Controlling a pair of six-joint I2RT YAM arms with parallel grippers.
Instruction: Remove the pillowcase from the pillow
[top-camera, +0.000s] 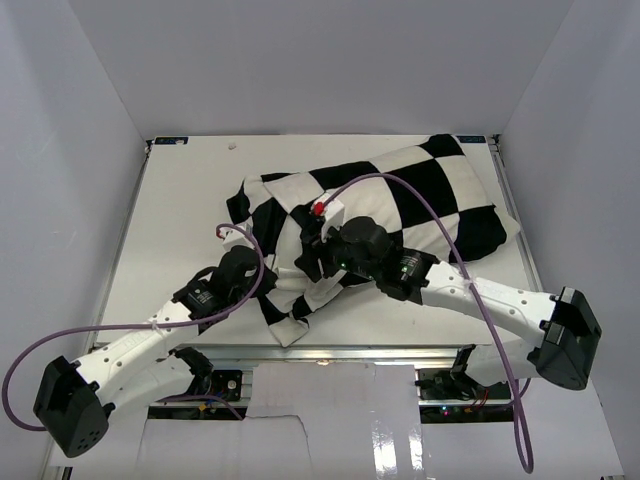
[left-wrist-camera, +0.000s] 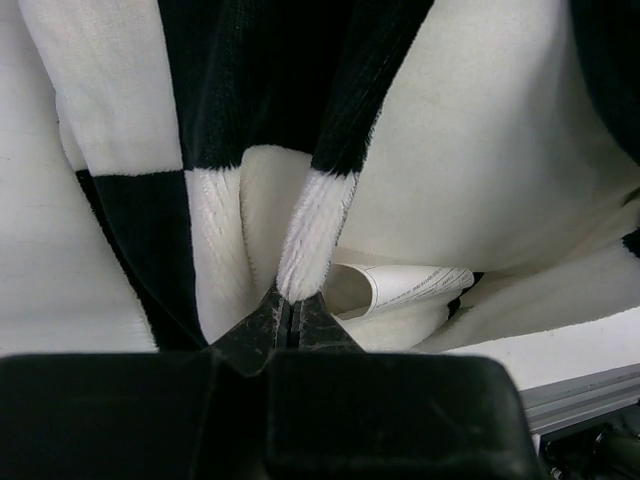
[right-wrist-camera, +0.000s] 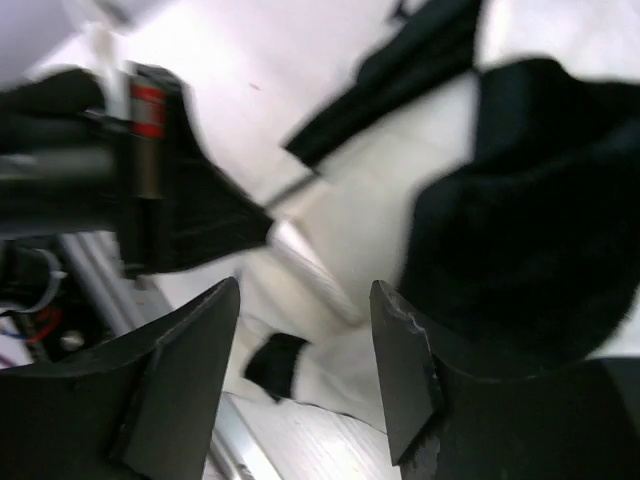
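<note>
The black-and-white checked pillowcase (top-camera: 420, 195) lies slantwise across the table, bulging over the pillow, which is hidden inside it. My left gripper (top-camera: 258, 283) is shut on a white fuzzy fold of the pillowcase (left-wrist-camera: 312, 225) at its near left end (left-wrist-camera: 288, 305). A white printed label (left-wrist-camera: 400, 288) curls out of the cloth just right of the fingers. My right gripper (top-camera: 308, 258) hangs open and empty over the same end of the pillowcase (right-wrist-camera: 520, 250), the jaws wide apart (right-wrist-camera: 305, 288). The left gripper also shows in the right wrist view (right-wrist-camera: 180, 200).
The white table (top-camera: 190, 200) is boxed in by grey walls on three sides. A metal rail (top-camera: 400, 352) runs along its near edge, with the pillowcase corner (top-camera: 285, 325) close to it. Purple cables (top-camera: 440, 225) arch over both arms.
</note>
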